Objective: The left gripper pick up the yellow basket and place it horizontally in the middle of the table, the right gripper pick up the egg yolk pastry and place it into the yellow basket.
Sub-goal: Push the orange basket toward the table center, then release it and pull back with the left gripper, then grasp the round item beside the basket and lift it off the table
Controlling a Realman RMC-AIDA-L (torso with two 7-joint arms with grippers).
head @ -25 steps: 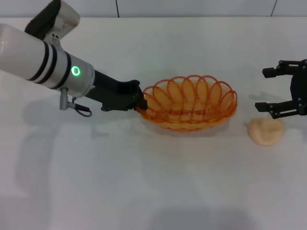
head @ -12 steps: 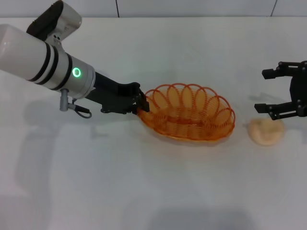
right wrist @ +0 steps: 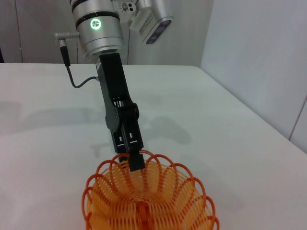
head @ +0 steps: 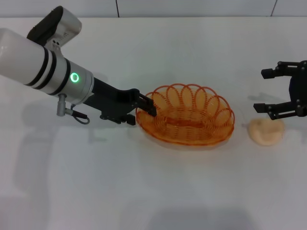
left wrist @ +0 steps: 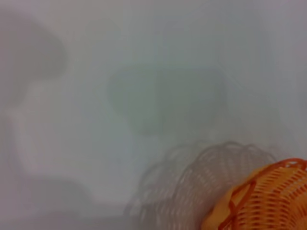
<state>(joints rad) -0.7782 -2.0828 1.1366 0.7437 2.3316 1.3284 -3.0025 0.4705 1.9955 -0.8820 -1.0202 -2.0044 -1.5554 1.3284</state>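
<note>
The yellow basket (head: 184, 117) lies level near the middle of the white table (head: 158, 191). My left gripper (head: 144, 111) is opening at the basket's left rim, with one finger reaching inside it. The right wrist view shows the basket (right wrist: 148, 201) and the left gripper (right wrist: 135, 162) on its far rim. A part of the basket shows in the left wrist view (left wrist: 264, 199). The egg yolk pastry (head: 266, 131) lies on the table to the right of the basket. My right gripper (head: 261, 91) is open and empty, just behind the pastry.
The left arm's silver-grey housing with its green light (head: 74, 77) reaches in from the left. A wall runs along the table's far edge (head: 158, 17).
The left gripper has brought the basket down from a raised tilt to level and shifted it slightly left. The right gripper and the pastry have not moved.
</note>
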